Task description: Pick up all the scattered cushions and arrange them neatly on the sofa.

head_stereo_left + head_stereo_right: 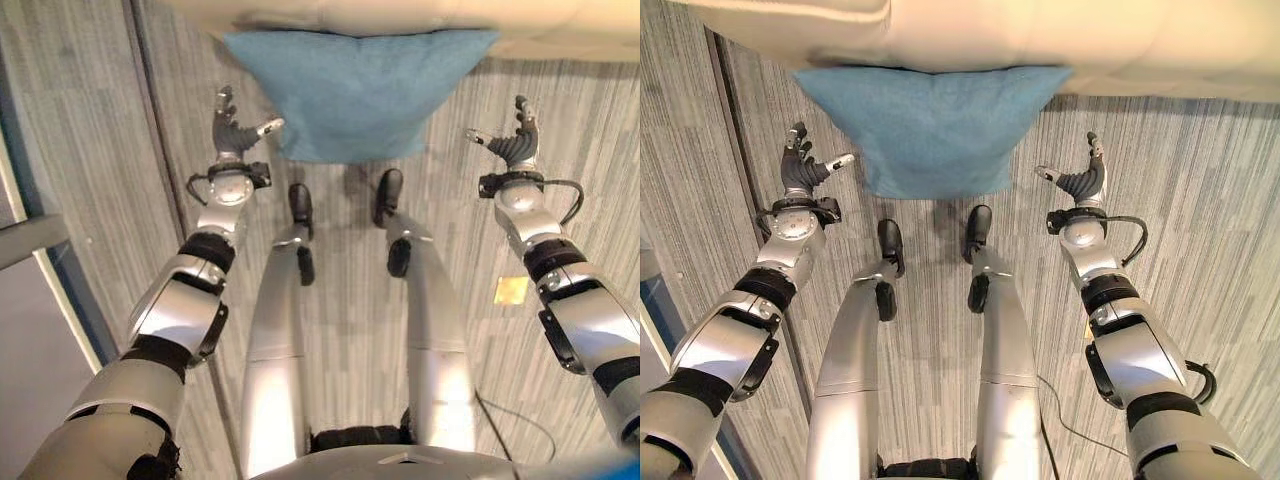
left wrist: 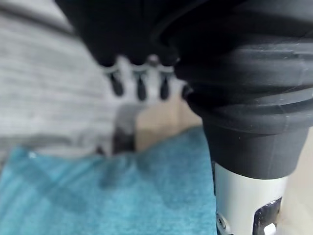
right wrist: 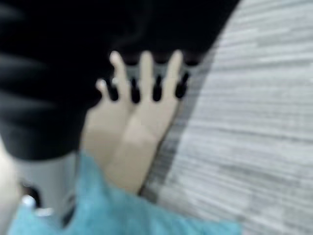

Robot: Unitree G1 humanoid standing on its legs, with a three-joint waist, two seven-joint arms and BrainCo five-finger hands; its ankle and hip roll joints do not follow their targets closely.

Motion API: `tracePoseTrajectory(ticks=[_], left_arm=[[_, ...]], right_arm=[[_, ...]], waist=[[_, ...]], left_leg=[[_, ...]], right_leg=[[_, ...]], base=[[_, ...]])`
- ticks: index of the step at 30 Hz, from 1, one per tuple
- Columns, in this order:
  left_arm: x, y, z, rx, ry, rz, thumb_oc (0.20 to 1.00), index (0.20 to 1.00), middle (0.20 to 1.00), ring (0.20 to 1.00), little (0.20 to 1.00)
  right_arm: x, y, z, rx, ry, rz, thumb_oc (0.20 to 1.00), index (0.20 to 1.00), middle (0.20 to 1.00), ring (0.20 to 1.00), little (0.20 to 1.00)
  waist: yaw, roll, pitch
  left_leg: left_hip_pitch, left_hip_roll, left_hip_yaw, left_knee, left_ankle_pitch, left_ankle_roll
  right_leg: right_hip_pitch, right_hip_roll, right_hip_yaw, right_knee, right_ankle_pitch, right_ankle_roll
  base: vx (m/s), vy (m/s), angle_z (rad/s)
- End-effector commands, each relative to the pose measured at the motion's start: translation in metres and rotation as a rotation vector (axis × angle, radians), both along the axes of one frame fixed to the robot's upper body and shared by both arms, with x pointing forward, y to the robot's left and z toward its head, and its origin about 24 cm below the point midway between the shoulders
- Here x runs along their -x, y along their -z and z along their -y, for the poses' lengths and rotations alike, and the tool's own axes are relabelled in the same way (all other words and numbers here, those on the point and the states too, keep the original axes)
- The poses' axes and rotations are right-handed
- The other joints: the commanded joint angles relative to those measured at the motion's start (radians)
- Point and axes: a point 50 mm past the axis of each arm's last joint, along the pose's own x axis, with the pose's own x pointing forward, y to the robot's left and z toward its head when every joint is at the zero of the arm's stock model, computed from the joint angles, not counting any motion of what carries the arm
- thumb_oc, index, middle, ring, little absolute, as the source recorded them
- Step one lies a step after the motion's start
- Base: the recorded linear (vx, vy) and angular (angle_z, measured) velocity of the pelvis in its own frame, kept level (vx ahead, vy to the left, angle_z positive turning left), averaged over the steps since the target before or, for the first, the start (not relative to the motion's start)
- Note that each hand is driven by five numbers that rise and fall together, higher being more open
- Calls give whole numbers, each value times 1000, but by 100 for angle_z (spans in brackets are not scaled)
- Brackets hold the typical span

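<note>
A blue cushion (image 1: 355,90) lies on the grey carpet, its far edge against the front of the cream sofa (image 1: 1040,40). My left hand (image 1: 233,130) hovers open just left of the cushion, thumb pointing toward it, not touching. To the cushion's right, my right hand (image 1: 515,140) is open too, with a wider gap. The left wrist view shows the blue cushion (image 2: 107,191) close below the fingertips (image 2: 139,88), and the right wrist view shows the cushion (image 3: 122,210) with the sofa's front beyond it.
A dark seam (image 1: 160,150) runs along the carpet at the left, past my left arm. A grey panel edge (image 1: 30,240) stands at the far left. A small yellowish patch (image 1: 512,290) marks the floor at the right.
</note>
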Motion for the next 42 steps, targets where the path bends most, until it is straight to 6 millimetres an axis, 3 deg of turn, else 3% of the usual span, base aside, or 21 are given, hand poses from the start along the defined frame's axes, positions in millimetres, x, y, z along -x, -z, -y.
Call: tracePoseTrajectory(ticks=[1, 3, 4, 9, 14, 19, 23, 25, 27, 28, 32, 33, 34, 36, 37, 38, 39, 40, 42], left_arm=[[8, 16, -12, 53, -72, -13, 1000, 1000, 1000, 1000, 1000], [6, 11, -11, 61, -65, 2, 1000, 1000, 1000, 1000, 1000], [4, -2, -7, 75, -50, 47, 1000, 1000, 1000, 1000, 1000], [-1, -30, -2, 63, -33, 117, 1000, 1000, 1000, 1000, 1000], [-3, -46, 3, 40, -21, 153, 1000, 1000, 1000, 1000, 1000], [-8, -91, 25, -11, 17, 247, 1000, 1000, 1000, 1000, 1000], [-8, -110, 37, -26, 39, 294, 1000, 1000, 1000, 1000, 1000], [-8, -120, 44, -38, 53, 314, 1000, 1000, 1000, 1000, 1000], [-8, -131, 61, -33, 90, 338, 1000, 1000, 1000, 1000, 1000], [-8, -131, 61, -34, 90, 338, 1000, 1000, 1000, 1000, 1000], [-5, -139, 86, 3, 171, 374, 1000, 1000, 1000, 1000, 1000], [-5, -139, 86, 3, 171, 374, 1000, 1000, 1000, 1000, 1000], [-4, -139, 93, 30, 199, 386, 1000, 1000, 1000, 1000, 1000], [-2, -142, 98, 54, 223, 402, 1000, 1000, 1000, 1000, 1000], [0, -143, 101, 71, 236, 414, 542, 542, 542, 542, 542], [1, -144, 104, 78, 248, 421, 395, 395, 395, 395, 395], [2, -145, 106, 85, 263, 430, 200, 200, 200, 200, 200], [4, -145, 108, 95, 281, 443, 200, 200, 200, 200, 200], [6, -144, 106, 115, 292, 461, 200, 200, 200, 200, 200]], right_arm=[[7, 12, 7, -23, 15, 11, 1000, 1000, 1000, 1000, 1000], [7, 7, 8, -24, 13, 27, 1000, 1000, 1000, 1000, 1000], [4, -4, 7, -28, 6, 59, 1000, 1000, 1000, 1000, 1000], [-1, -33, -1, -8, -30, 145, 1000, 1000, 1000, 1000, 1000], [-3, -55, -9, 8, -56, 207, 1000, 1000, 1000, 1000, 1000], [-10, -93, -30, 37, -101, 288, 1000, 1000, 1000, 1000, 1000], [-11, -111, -44, 34, -137, 329, 1000, 1000, 1000, 1000, 1000], [-12, -118, -56, 36, -168, 343, 1000, 1000, 1000, 1000, 1000], [-13, -123, -88, -15, -266, 353, 1000, 1000, 1000, 1000, 1000], [-13, -123, -88, -15, -267, 354, 1000, 1000, 1000, 1000, 1000], [-10, -124, -139, -69, -441, 343, 1000, 1000, 1000, 1000, 1000], [-10, -124, -139, -70, -442, 343, 1000, 1000, 1000, 1000, 1000], [-7, -124, -156, -73, -511, 343, 1000, 1000, 1000, 1000, 1000], [-3, -126, -167, -93, -555, 353, 1000, 1000, 1000, 1000, 1000], [0, -129, -176, -98, -593, 364, 937, 937, 937, 937, 937], [2, -130, -181, -104, -614, 372, 539, 539, 539, 539, 539], [4, -132, -185, -110, -637, 381, 347, 347, 347, 347, 347], [7, -135, -189, -109, -663, 395, 200, 200, 200, 200, 200], [11, -138, -192, -100, -690, 416, 200, 200, 200, 200, 200]], waist=[[-7, 20, -131], [-9, 20, -132], [-10, 20, -129], [-16, 18, -124], [-19, 16, -120], [-20, 21, -100], [-17, 25, -90], [-14, 28, -86], [-9, 33, -83], [-10, 33, -84], [5, 44, -90], [4, 44, -91], [8, 46, -95], [11, 47, -96], [12, 48, -100], [12, 48, -101], [13, 48, -104], [14, 48, -107], [16, 46, -113]], left_leg=[[-59, -9, -95, -18, -27, -49], [-73, -8, -94, -14, -27, -50], [-104, -11, -97, -5, -27, -50], [-179, -12, -98, 37, -32, -49], [-223, -14, -95, 65, -39, -46], [-301, -20, -97, 112, -47, -37], [-333, -23, -98, 130, -50, -34], [-348, -23, -101, 138, -49, -33], [-373, -28, -102, 156, -48, -31], [-375, -28, -102, 157, -48, -31], [-383, -33, -108, 156, -41, -30], [-384, -33, -108, 156, -41, -31], [-386, -36, -108, 153, -37, -31], [-388, -36, -111, 151, -34, -33], [-388, -37, -112, 146, -30, -34], [-387, -37, -114, 144, -27, -35], [-388, -38, -116, 141, -25, -37], [-387, -39, -117, 138, -22, -37], [-384, -37, -120, 128, -17, -39]], right_leg=[[-17, -49, 24, -38, -27, 124], [-32, -49, 25, -33, -28, 124], [-63, -49, 25, -21, -32, 124], [-148, -45, 30, 31, -45, 118], [-200, -41, 35, 63, -51, 117], [-285, -38, 42, 116, -61, 115], [-321, -34, 45, 134, -63, 116], [-336, -33, 46, 142, -63, 114], [-359, -29, 43, 157, -62, 111], [-361, -29, 43, 158, -62, 111], [-375, -23, 39, 165, -62, 108], [-375, -23, 39, 165, -62, 108], [-378, -21, 34, 167, -64, 107], [-379, -21, 33, 165, -63, 107], [-379, -21, 31, 163, -62, 107], [-379, -20, 28, 163, -62, 107], [-379, -20, 26, 161, -62, 107], [-379, -17, 26, 162, -61, 106], [-377, -16, 20, 160, -60, 106]], base=[[50, -8, 0], [1, -21, 0], [2, -41, 1], [13, -3, 0], [5, -1, -1], [34, -11, -2], [8, -2, 0], [0, 0, 0], [37, -29, -4], [0, 0, 0], [0, 0, 0], [0, 0, 0], [0, 0, 0], [0, 0, 0], [0, 0, 0], [0, 0, 0], [0, 0, 0], [0, 0, 0], [0, 0, 0]])
